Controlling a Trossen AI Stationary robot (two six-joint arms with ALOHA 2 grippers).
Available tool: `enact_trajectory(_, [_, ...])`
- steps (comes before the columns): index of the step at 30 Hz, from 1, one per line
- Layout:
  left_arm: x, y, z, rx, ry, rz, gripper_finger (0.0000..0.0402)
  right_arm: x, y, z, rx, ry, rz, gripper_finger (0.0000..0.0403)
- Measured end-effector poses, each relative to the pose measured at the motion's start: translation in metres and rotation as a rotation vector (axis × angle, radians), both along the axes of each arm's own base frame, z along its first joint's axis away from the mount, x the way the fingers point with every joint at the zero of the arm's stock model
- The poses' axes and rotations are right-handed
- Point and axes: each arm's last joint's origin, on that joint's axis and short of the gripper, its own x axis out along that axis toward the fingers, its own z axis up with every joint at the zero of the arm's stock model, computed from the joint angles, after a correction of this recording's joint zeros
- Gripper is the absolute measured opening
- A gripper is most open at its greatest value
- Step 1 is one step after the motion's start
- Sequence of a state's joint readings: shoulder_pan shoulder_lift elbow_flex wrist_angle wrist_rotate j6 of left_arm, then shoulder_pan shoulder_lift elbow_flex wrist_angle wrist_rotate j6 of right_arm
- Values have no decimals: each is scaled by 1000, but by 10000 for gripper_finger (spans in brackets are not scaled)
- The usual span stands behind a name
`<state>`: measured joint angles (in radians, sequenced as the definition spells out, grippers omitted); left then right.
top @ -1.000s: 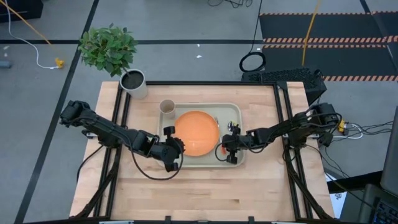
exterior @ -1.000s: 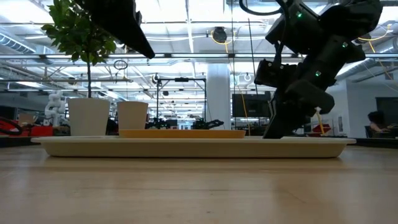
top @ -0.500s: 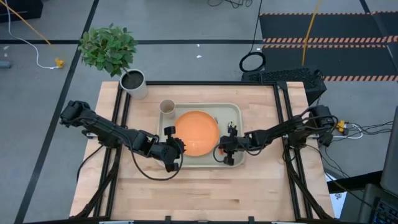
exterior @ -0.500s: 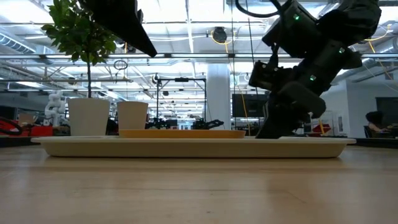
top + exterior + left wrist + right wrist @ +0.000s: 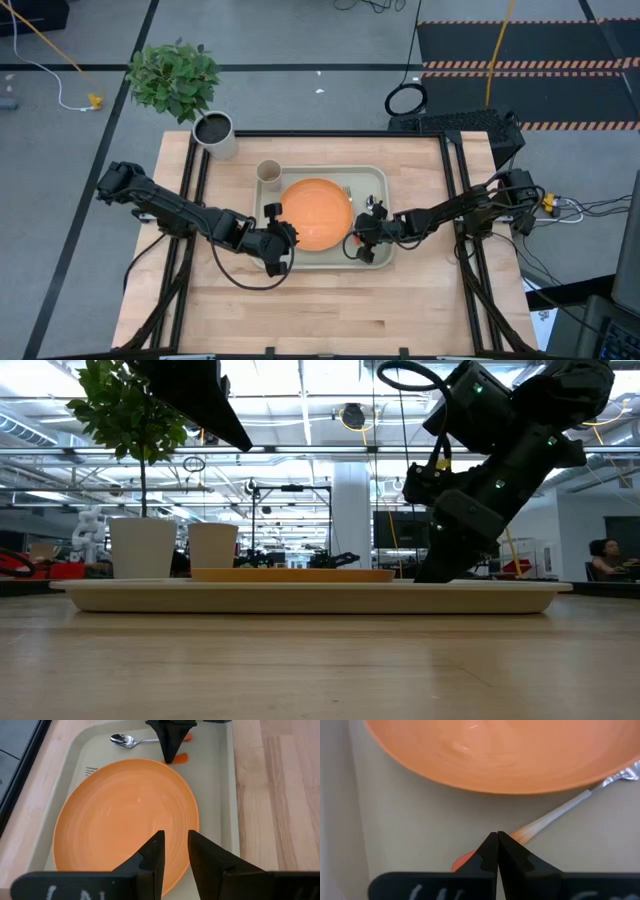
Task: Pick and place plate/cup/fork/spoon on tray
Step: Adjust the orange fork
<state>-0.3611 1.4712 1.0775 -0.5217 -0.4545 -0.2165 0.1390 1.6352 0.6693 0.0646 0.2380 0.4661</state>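
Note:
The orange plate (image 5: 315, 212) lies in the middle of the pale tray (image 5: 378, 180). The beige cup (image 5: 268, 172) stands in the tray's far left corner. The spoon (image 5: 125, 740) lies on the tray to the right of the plate. The fork (image 5: 555, 815) lies beside the plate; its neck runs under the plate's rim and its tines (image 5: 90, 770) show past it. My right gripper (image 5: 497, 837) is shut, tips down at the fork's orange-red handle. My left gripper (image 5: 175, 840) is a little open and empty, above the plate's near left edge. My right gripper comes from above, slanting from the table's right, with its shut fingertips (image 5: 490, 845) over the fork's handle (image 5: 530, 832) near its free end. The handle lies flat on the tray and crosses under the tips. I cannot tell whether they touch it.
A grey-white pot with a green plant (image 5: 213, 132) stands at the table's far left corner, outside the tray. Bare wooden table lies along the near side and at both ends of the tray.
My right gripper has gone a little toward the table's left, closer to the plate, and its wrist has tipped. It stays shut and low in the tray.

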Motion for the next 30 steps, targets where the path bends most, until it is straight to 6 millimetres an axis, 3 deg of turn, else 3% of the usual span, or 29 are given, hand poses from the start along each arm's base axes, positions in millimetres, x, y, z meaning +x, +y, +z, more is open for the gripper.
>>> enact_trajectory(20, [0,0,0,1,1,-1,88,-5,3,-2,164,1,-244,0])
enact_trajectory(30, [0,0,0,2,1,-2,88,-8,3,22,187,-95,-222,0])
